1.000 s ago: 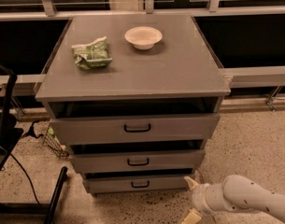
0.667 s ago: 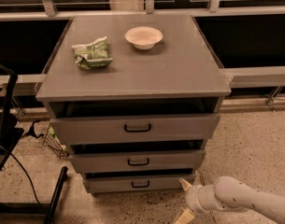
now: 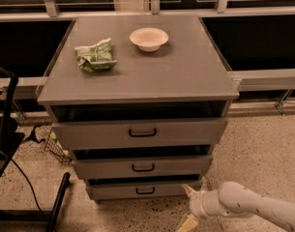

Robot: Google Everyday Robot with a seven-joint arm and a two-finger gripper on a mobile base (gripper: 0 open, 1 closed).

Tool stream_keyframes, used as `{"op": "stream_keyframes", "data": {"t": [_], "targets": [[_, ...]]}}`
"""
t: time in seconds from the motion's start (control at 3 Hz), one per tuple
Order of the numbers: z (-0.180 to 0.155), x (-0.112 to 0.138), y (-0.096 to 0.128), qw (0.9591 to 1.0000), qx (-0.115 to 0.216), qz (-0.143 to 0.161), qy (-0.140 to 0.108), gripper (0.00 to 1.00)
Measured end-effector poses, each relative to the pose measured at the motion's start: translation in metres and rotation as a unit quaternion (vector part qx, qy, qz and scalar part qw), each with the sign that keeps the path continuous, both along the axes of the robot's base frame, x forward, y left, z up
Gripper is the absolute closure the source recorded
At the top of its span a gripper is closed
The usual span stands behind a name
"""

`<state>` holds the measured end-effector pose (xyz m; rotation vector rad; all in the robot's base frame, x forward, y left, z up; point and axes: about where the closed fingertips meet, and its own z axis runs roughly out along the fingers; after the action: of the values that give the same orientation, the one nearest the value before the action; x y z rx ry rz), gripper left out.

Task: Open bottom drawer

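Observation:
The bottom drawer (image 3: 118, 191) is the lowest and narrowest grey front of the cabinet, with a small black loop handle (image 3: 145, 191). It sits nearly flush, only slightly forward of the cabinet. My gripper (image 3: 189, 207) is low at the lower right, on the end of a white arm (image 3: 248, 208). It is open, with one tan finger (image 3: 189, 190) up by the drawer's right end and the other (image 3: 187, 223) down near the floor. It holds nothing and is to the right of the handle.
The middle drawer (image 3: 185, 164) and the top drawer (image 3: 185, 132) are above. A white bowl (image 3: 149, 38) and a green bag (image 3: 95, 56) lie on the cabinet top (image 3: 185, 76). A black stand (image 3: 7, 129) and a wire basket (image 3: 54, 146) are at the left. The floor is speckled (image 3: 263, 153).
My arm has moved left, bringing the gripper closer to the right end of the bottom drawer. The drawers have not moved.

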<state>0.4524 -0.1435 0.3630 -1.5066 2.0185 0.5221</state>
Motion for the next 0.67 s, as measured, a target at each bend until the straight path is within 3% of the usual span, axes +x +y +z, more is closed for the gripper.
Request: {"op": "stream_keyframes", "data": {"t": [0.67], "targets": [[-0.033, 0.038, 0.027, 0.9993, 0.004, 0.023, -0.029, 0.0]]}}
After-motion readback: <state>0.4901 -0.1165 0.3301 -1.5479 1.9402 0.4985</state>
